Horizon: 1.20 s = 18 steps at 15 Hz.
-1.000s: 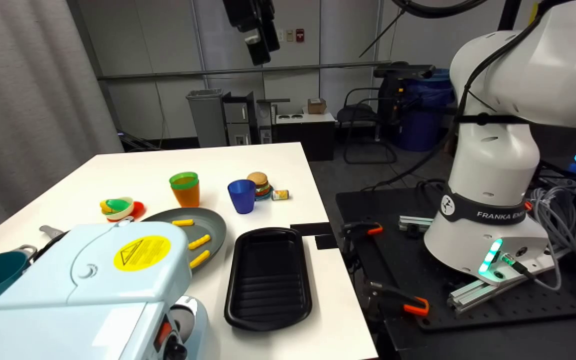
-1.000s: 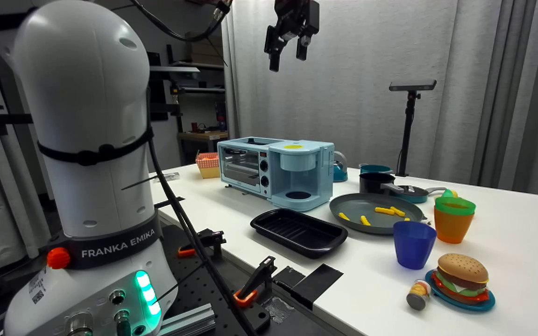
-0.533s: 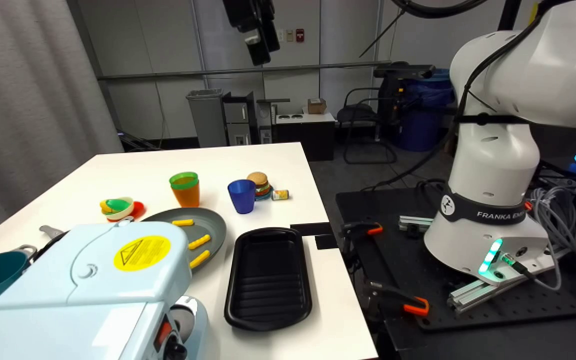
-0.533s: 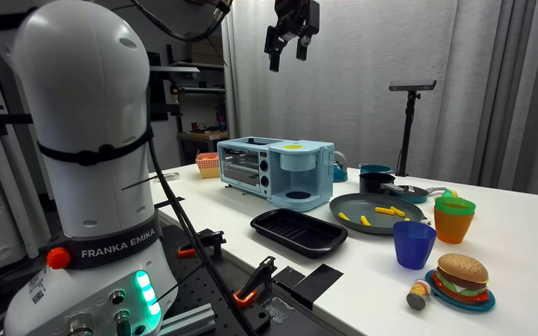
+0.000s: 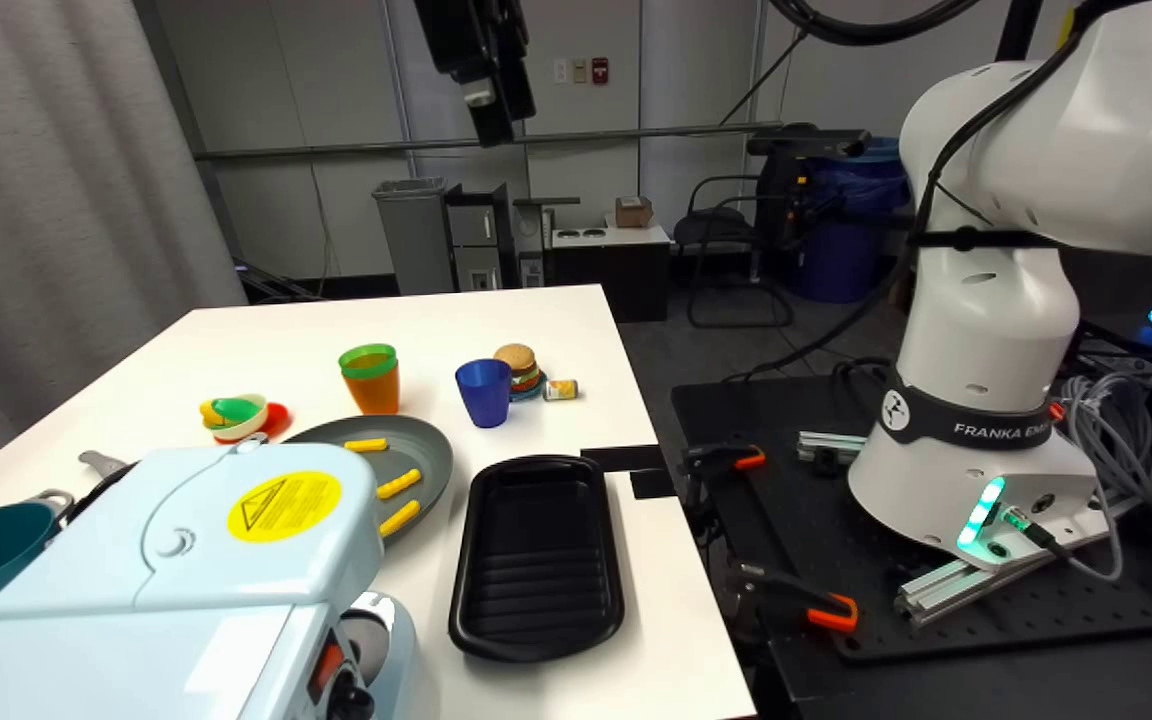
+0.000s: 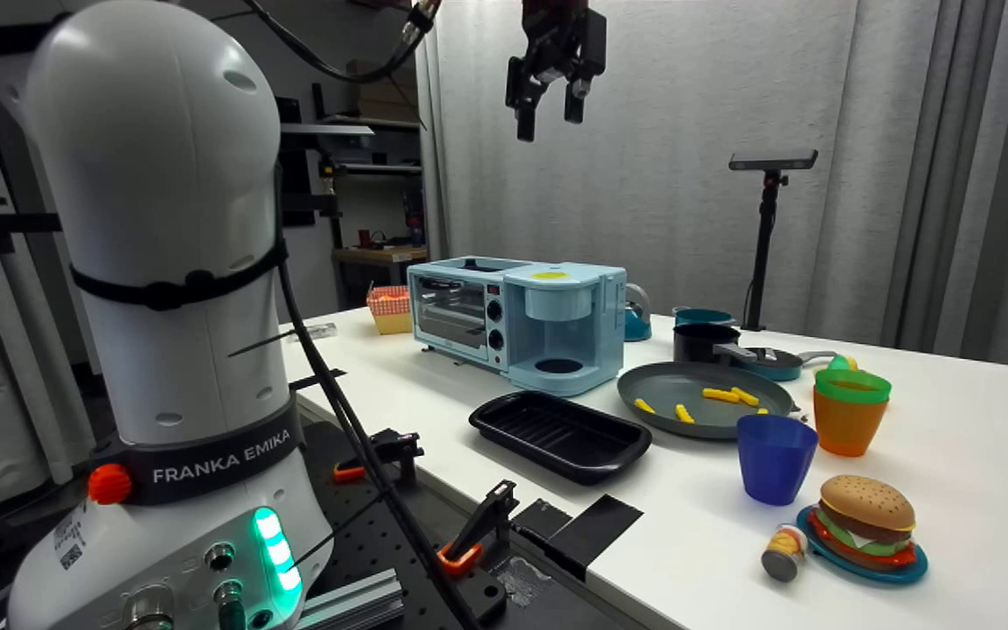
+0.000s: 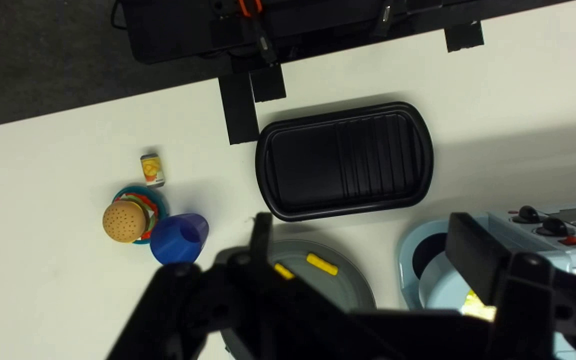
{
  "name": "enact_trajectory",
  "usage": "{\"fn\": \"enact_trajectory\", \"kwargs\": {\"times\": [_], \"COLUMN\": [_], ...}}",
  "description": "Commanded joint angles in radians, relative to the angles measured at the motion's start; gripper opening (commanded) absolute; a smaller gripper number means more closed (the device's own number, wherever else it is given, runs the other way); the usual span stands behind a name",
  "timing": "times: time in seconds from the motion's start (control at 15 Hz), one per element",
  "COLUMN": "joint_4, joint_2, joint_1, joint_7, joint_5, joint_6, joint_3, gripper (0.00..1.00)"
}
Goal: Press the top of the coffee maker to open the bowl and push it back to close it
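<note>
Left of the coffee maker [image 6: 517,324], in an exterior view, rises the robot arm [image 6: 163,201], its smooth, rounded white shells cinched by a black strap [image 6: 171,293]. Just beside the coffee maker's left end sits a small yellow basket [image 6: 392,324] with a red-and-white checked upper part.

The coffee maker itself stands on the plain white table [image 6: 994,464], a boxy body of pale blue plastic: a glass-fronted oven [image 6: 453,313], two round black knobs [image 6: 494,311], then a drum-shaped bowl section [image 6: 559,304] under a level top with a yellow oval label [image 6: 549,275]. Higher than the coffee maker and well apart from it hangs the black gripper [image 6: 549,127], its two blunt, blocky fingers [image 6: 526,122] spread wide, as the wrist view also shows. In front of the coffee maker lies a glossy black tray [image 6: 561,436], a shallow rectangle with rounded corners, ridged over one half.

Behind the coffee maker's right end, partly hidden by it, is a teal kettle [image 6: 640,328]. Right of the coffee maker come a dark pot [image 6: 698,343] with a flat grey handle and a dull grey round pan [image 6: 714,420] bearing yellow sticks [image 6: 720,395].

Farther right of the coffee maker stands a tapering blue cup [image 6: 773,459]; then a printed can [image 6: 786,551] on its side, an orange cup [image 6: 850,424] with a green rim showing, and a seeded-bun burger [image 6: 867,507] on a teal plate [image 6: 893,574].
</note>
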Motion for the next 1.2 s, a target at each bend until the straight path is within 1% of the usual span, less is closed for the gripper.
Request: {"fn": "enact_trajectory", "kwargs": {"times": [0.0,0.13,0.27,0.47,0.53,0.67,0.87,1.13], "joint_4": [-0.010,-0.009,-0.008,-0.004,0.001,0.013,0.034,0.048], "joint_2": [-0.003,-0.002,0.001,0.006,0.012,0.032,0.057,0.090], "joint_1": [0.008,0.010,0.012,0.012,0.011,0.012,0.008,0.028], "joint_7": [0.021,0.024,0.023,0.025,0.030,0.023,0.051,0.060], "joint_5": [-0.027,-0.041,-0.049,-0.066,-0.074,-0.073,-0.112,-0.123], "joint_6": [0.057,0.083,0.105,0.139,0.149,0.155,0.174,0.212], "joint_3": [0.008,0.013,0.017,0.023,0.025,0.024,0.035,0.058], "gripper": [0.58,0.42,0.29,0.05,0.01,0.00,0.00,0.00]}}
